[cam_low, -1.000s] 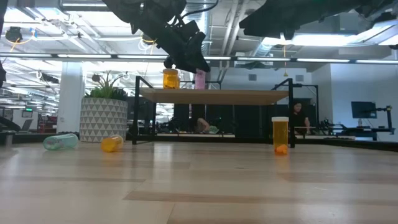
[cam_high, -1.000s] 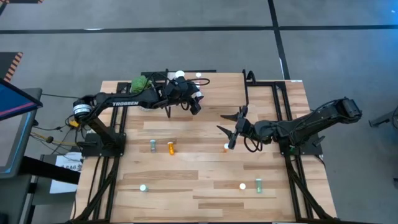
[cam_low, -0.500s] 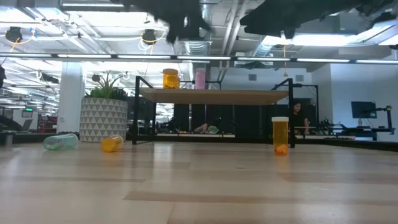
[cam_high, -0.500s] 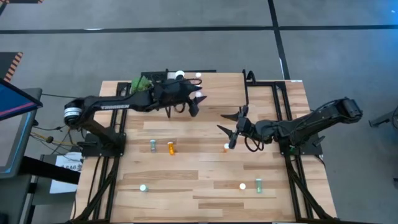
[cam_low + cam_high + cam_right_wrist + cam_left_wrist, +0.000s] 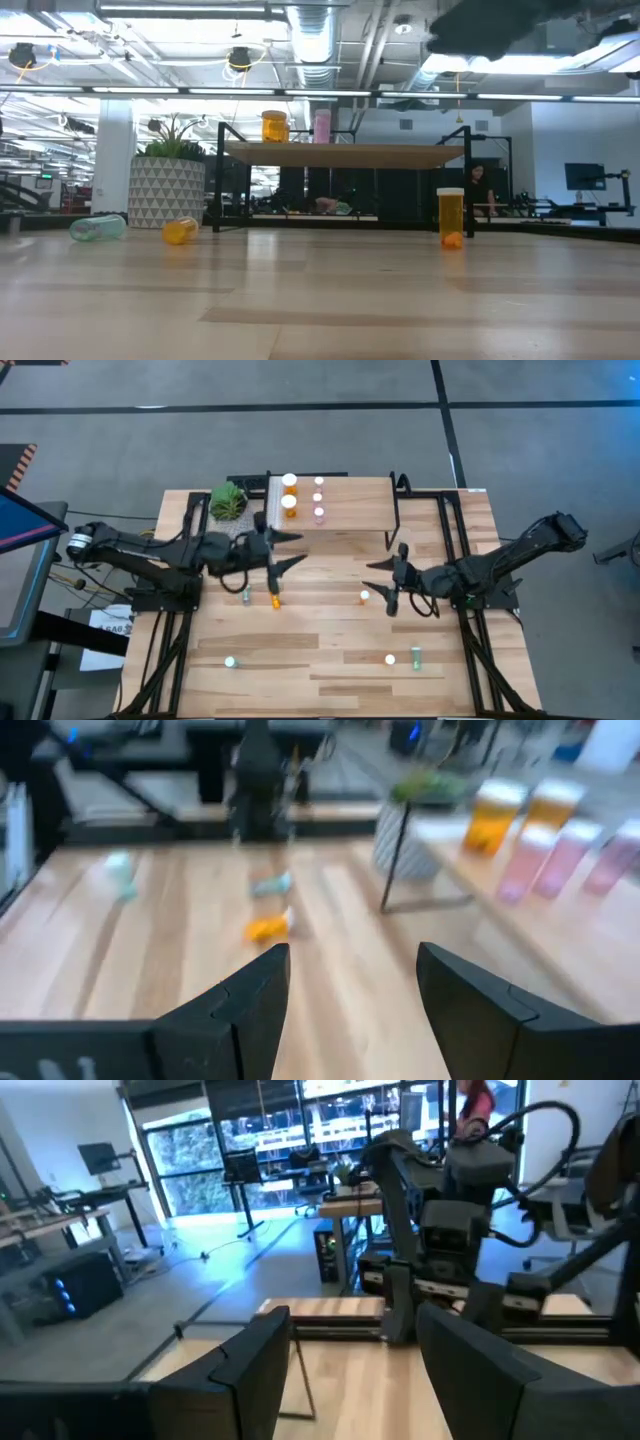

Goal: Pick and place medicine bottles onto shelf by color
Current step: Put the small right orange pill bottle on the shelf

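We work at a light wood table (image 5: 330, 680) in a big room with a grey floor and bright lights on the ceiling. A person (image 5: 478, 190) sits far behind it.

Our left gripper (image 5: 281, 550) is spread open and holds nothing. Just under its tips lie an orange bottle (image 5: 276, 598) and a teal bottle (image 5: 245, 595). Beyond it stands the shelf (image 5: 355, 510) with two orange bottles (image 5: 289, 493) and three pink bottles (image 5: 319, 498) in rows. The plant (image 5: 228, 501) sits beside it.

Our right gripper (image 5: 391, 580) is spread open and empty too. A small orange bottle (image 5: 364, 597) stands just beside it. Nearer the front edge, well apart from both grippers, sit three more bottles (image 5: 404, 657). The wood between the grippers is mostly bare.
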`<state>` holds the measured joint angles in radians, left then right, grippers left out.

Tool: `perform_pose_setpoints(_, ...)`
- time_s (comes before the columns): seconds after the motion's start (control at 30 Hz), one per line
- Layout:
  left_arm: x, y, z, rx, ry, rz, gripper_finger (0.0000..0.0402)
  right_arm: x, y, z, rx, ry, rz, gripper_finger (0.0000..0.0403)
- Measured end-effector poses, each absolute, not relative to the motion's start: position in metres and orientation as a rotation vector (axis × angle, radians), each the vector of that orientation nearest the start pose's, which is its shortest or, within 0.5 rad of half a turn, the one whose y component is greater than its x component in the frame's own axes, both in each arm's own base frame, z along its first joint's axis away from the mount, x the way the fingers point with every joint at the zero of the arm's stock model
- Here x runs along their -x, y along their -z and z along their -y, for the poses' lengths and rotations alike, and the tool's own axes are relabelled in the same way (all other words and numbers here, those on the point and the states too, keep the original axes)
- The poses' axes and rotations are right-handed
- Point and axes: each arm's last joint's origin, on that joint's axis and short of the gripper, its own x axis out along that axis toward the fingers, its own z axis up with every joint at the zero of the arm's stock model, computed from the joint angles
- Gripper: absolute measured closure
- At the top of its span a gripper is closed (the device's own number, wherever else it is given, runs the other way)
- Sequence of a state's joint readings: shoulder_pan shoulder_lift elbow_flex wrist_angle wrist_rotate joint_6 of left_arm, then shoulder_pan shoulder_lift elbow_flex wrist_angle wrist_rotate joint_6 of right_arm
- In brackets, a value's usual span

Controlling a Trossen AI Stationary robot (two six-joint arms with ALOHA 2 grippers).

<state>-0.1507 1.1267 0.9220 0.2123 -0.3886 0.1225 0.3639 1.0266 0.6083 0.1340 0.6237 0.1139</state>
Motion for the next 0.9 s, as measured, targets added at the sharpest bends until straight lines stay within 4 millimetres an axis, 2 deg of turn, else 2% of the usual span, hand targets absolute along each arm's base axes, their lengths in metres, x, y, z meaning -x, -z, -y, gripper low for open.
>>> perform_pose_setpoints(0.2,-0.236,-0.319,0.046,-0.077,-0.206,-0.006,0.0193,-0.202,-0.242,-0.076,-0.069,0.238,-0.370,0.0163)
perform_pose_setpoints(0.37,-0.232,-0.307,0.058,-0.073,-0.173,0.007,0.0193,-0.202,-0.222,-0.083,-0.144,0.235,-0.496,0.0163)
perform_pose_setpoints(0.47,-0.230,-0.302,0.061,-0.088,-0.154,0.045,0.0193,-0.200,-0.207,-0.087,-0.178,0.188,-0.495,0.0163)
perform_pose_setpoints(0.6,-0.228,-0.291,0.060,-0.108,-0.146,0.073,0.0193,-0.192,-0.188,-0.084,-0.211,0.177,-0.463,0.0163)
perform_pose_setpoints(0.7,-0.226,-0.275,0.055,-0.081,-0.161,0.055,0.0193,-0.189,-0.179,-0.079,-0.218,0.212,-0.428,0.0163)
perform_pose_setpoints(0.9,-0.221,-0.256,0.049,-0.029,-0.180,0.065,0.0193,-0.192,-0.162,-0.070,-0.201,0.264,-0.464,0.0163)
